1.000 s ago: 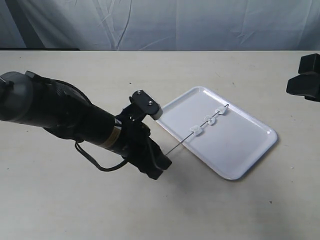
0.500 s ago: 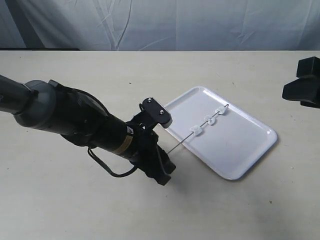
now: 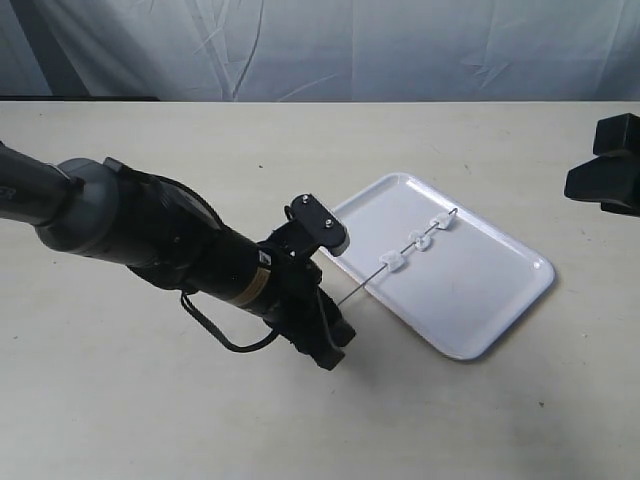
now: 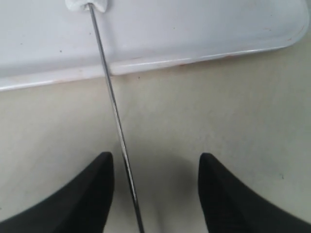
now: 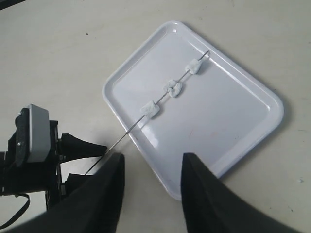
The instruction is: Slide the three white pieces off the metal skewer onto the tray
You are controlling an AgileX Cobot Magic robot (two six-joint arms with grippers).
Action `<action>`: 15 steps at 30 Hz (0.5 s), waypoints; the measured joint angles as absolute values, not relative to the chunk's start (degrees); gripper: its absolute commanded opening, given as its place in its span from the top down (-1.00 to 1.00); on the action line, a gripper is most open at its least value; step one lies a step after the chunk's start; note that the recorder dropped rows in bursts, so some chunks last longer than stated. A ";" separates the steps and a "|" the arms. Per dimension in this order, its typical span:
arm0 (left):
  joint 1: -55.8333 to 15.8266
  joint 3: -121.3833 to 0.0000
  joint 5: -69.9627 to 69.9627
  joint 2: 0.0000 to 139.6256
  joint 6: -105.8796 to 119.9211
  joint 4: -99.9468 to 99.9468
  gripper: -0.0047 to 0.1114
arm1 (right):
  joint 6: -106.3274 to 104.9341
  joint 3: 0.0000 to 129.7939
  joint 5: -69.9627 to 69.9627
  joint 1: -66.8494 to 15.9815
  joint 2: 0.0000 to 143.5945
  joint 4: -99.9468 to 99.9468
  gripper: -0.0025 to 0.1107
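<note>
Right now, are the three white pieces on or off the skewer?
On. The metal skewer runs through all three white pieces over the tray.

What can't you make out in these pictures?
Left wrist view: the metal skewer runs off the bottom edge, hiding its near end; one white piece is cut by the top edge, the other two out of frame.
Exterior view: the right arm is mostly beyond the right edge.

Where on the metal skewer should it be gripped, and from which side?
Grip the metal skewer on its bare end, which juts past the tray rim over the table. The three white pieces take up the stretch above the tray. Come from the table side, like the open left claw, one finger on either side of the thin rod.
</note>
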State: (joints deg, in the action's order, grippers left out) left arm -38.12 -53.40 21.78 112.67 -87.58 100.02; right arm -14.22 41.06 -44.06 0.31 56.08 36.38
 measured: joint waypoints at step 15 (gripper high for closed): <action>-38.12 -53.40 20.48 112.67 -87.36 100.02 0.92 | -14.22 41.10 -44.06 0.31 56.08 36.38 0.29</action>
